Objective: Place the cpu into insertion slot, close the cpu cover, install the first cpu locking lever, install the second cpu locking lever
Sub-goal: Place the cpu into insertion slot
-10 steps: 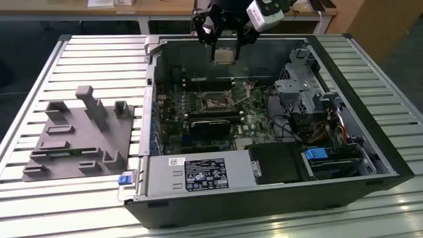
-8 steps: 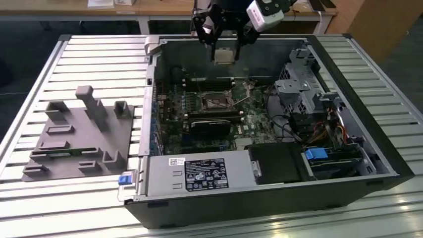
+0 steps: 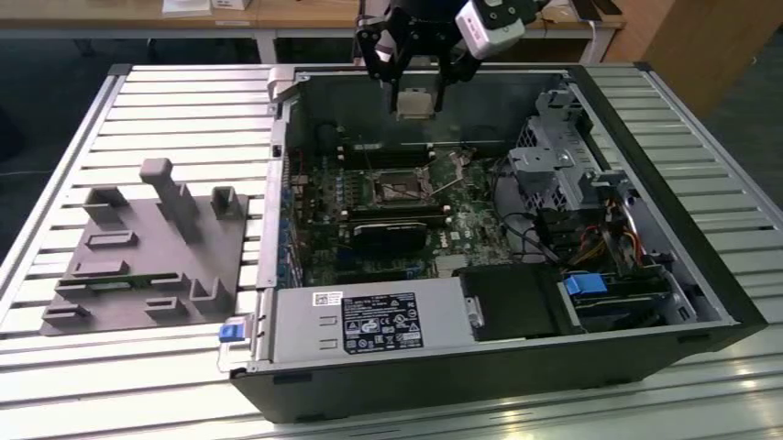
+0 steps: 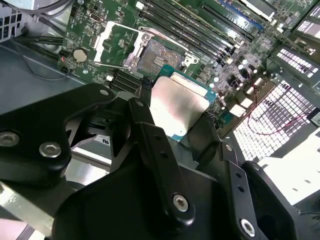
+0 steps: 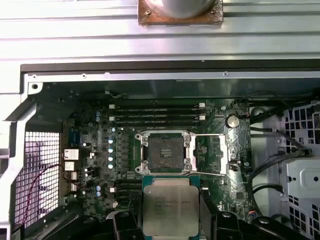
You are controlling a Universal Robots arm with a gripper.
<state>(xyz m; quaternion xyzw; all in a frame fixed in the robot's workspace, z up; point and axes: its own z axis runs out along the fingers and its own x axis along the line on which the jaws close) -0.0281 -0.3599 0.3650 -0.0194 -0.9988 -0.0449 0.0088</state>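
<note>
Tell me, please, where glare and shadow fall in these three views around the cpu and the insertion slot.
Exterior view: the slatted table glares along its near edge, and the case interior is shaded. Second wrist view: a pale sheen washes the cpu face. First wrist view: the insertion slot is evenly lit, without glare.

Slatted metal table (image 3: pixel 159 101), pale and ribbed. Lying directly on it: open black computer case (image 3: pixel 490 367) across the middle and the exterior view's right; grey moulded fixture plate (image 3: pixel 123 266) with upright posts on the exterior view's left, just beside the case.
</note>
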